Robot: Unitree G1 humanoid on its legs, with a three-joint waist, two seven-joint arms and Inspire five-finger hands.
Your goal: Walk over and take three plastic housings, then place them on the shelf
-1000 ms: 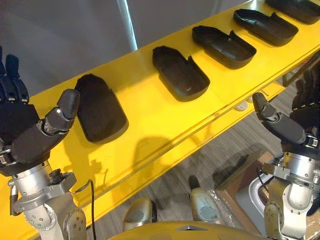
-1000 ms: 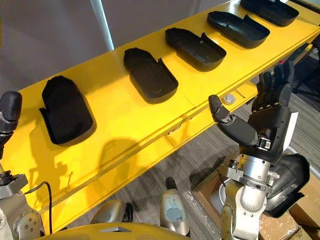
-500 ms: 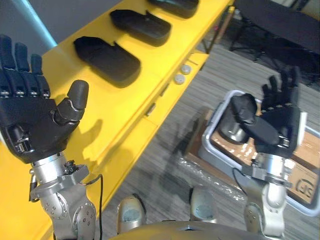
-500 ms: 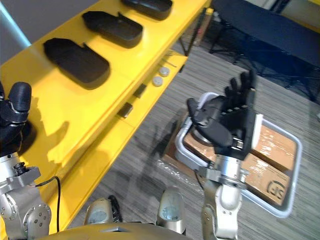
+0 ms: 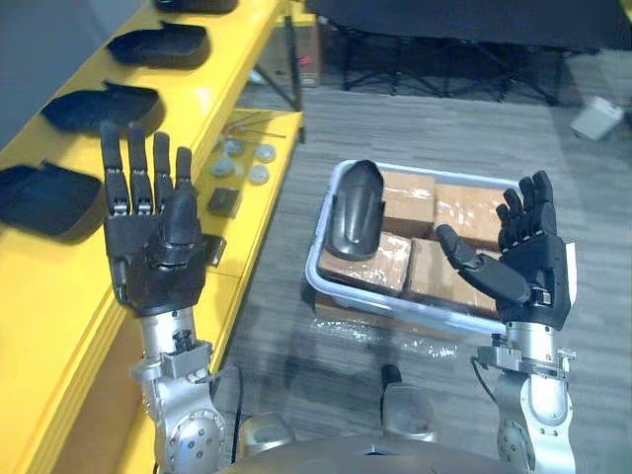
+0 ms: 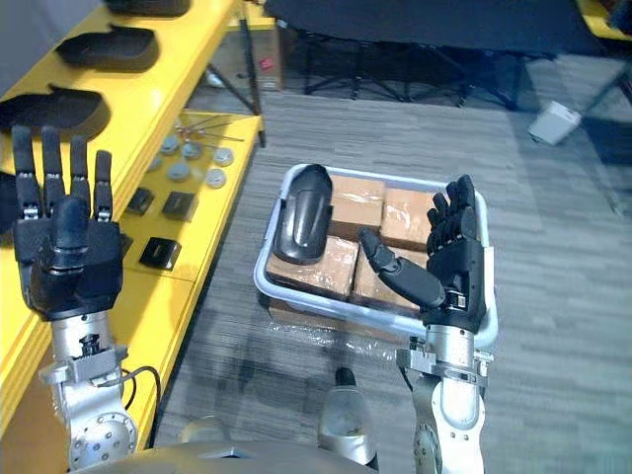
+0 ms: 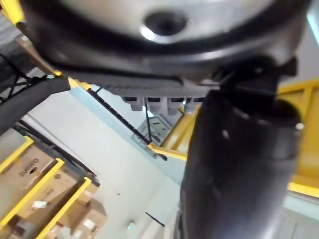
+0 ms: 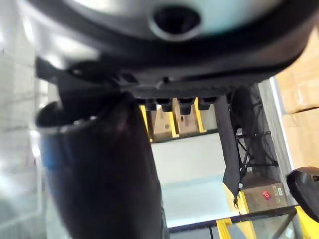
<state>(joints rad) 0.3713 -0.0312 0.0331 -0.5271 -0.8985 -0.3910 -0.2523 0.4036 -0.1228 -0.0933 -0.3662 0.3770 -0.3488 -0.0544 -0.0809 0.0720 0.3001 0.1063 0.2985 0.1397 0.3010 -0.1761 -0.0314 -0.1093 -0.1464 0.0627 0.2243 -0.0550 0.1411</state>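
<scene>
One dark plastic housing [image 5: 354, 207] lies at the left end of a pale bin [image 5: 395, 307] on the floor, resting on brown cardboard boxes [image 5: 446, 212]. Several more black housings [image 5: 44, 197] lie in a row on the yellow shelf [image 5: 59, 281] along the left. My left hand [image 5: 153, 262] is raised in front of the shelf's edge, open, fingers straight up, holding nothing. My right hand [image 5: 528, 272] is raised over the bin's right end, open and empty, thumb pointing toward the housing.
Small round discs and black square parts [image 6: 183, 168] lie on the shelf's lower yellow ledge. A black-topped stand with thin legs [image 5: 444, 39] is behind the bin. A small white object [image 5: 597, 118] sits on the grey floor at the far right.
The view has swung to the right, so the shelf now runs along the left and the bin lies in the middle. Both hands stay open and empty.
</scene>
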